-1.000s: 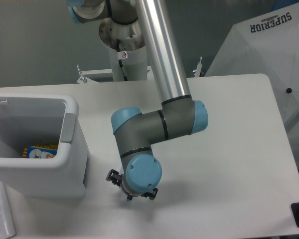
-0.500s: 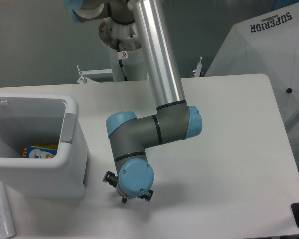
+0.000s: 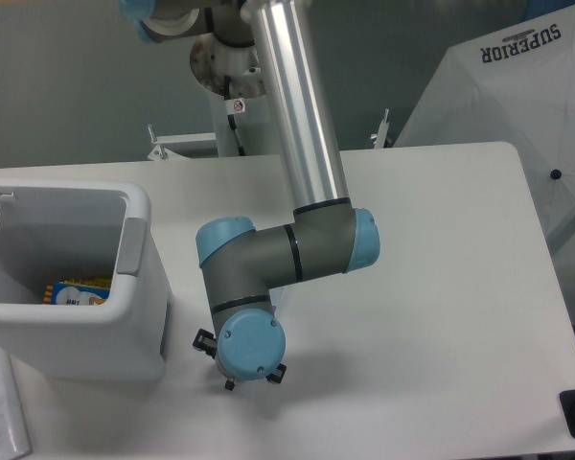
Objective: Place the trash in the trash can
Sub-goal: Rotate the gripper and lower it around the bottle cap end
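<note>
The trash (image 3: 77, 290) that can be made out is one item with a blue and yellow label lying at the bottom of the trash can (image 3: 125, 316) and a clear plastic piece partly seen on the table (image 3: 441, 287) just right of the forearm; whatever may lie beneath the wrist is hidden. The gripper (image 3: 238, 369) is held low over the table just right of the bin, masked by the blue wrist cap, so whether its jaws are spread, pressed together or pinching something cannot be told. If a piece is being reached for, the descent is judged best kept vertical and clear of the bin wall, with the jaws centred on the piece before closing. Against the earlier frames, the wrist is found shifted left and nearer the bin; the bin and its contents are unchanged.
</note>
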